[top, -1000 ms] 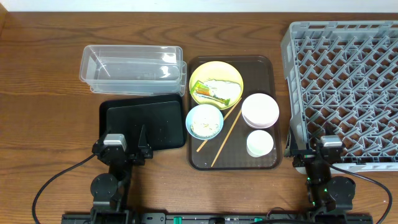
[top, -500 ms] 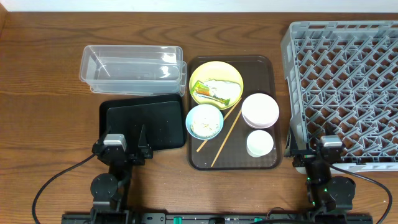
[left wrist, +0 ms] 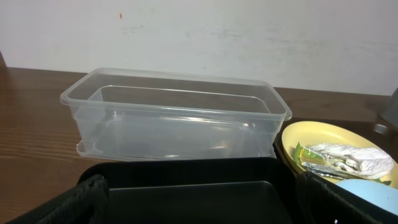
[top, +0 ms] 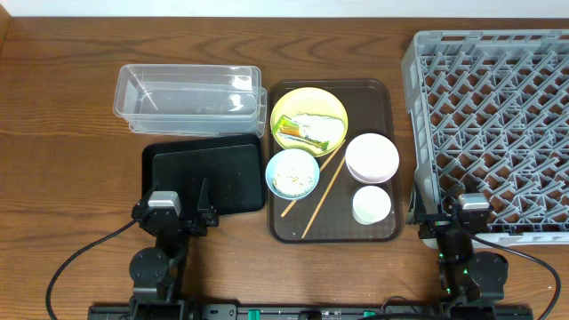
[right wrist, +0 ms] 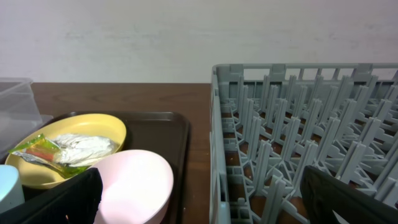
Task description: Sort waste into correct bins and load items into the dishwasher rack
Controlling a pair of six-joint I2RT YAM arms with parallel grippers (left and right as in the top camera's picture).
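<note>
As seen from overhead, the wrapper [top: 298, 133] lies crosswise on the yellow plate [top: 307, 100], between both arms. Left wrist: left claw [left wrist: 202, 180] wide, empty; wrapper ahead-right. Right wrist: right claw [right wrist: 200, 174] wide, empty; wrapper ahead-left.

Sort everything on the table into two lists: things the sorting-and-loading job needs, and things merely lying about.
Job: wrapper, food scraps, clear tub, black tray, yellow plate, blue bowl, pink bowl, white cup, chopsticks, rack.
Lying about: brown serving tray.
</note>
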